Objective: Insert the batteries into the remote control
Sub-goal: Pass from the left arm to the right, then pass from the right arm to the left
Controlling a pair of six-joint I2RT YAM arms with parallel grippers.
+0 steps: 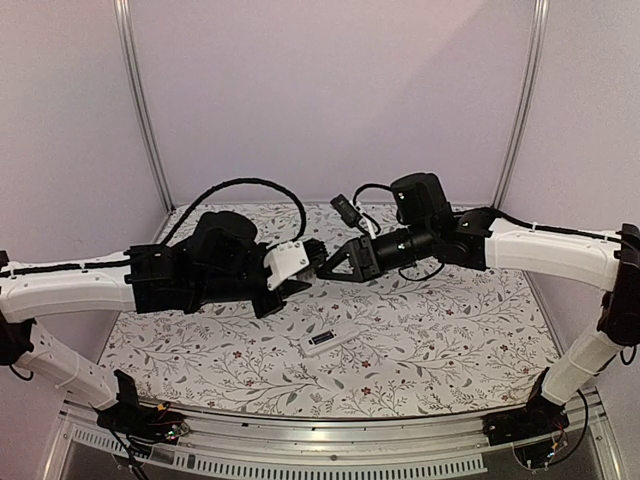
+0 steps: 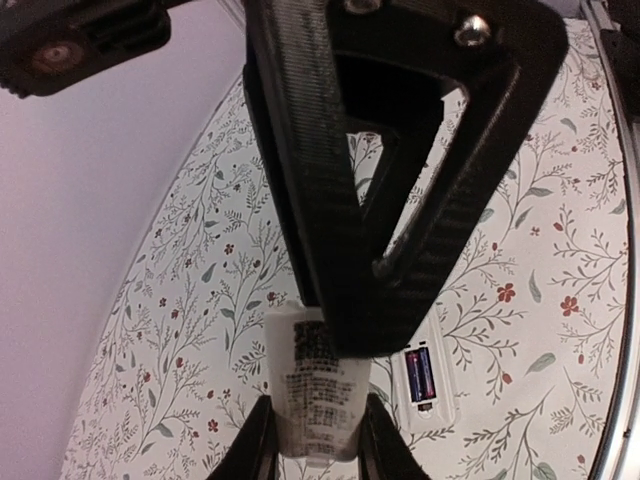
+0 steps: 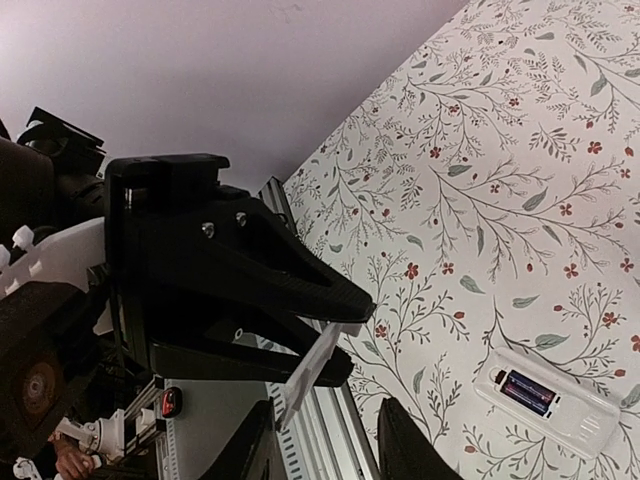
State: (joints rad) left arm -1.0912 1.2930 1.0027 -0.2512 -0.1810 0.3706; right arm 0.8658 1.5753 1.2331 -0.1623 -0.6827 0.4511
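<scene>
Now left hand [image 2: 318,455] pinches cover piece [image 2: 318,385] above remote control [image 1: 328,341] holding batteries [image 3: 527,392]; right hand [image 3: 325,445] spread astride the piece.

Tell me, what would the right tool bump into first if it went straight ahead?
The right tool would most likely meet the small white cover piece, pinched in the left tool just ahead. How near it is, is hard to judge.
</scene>
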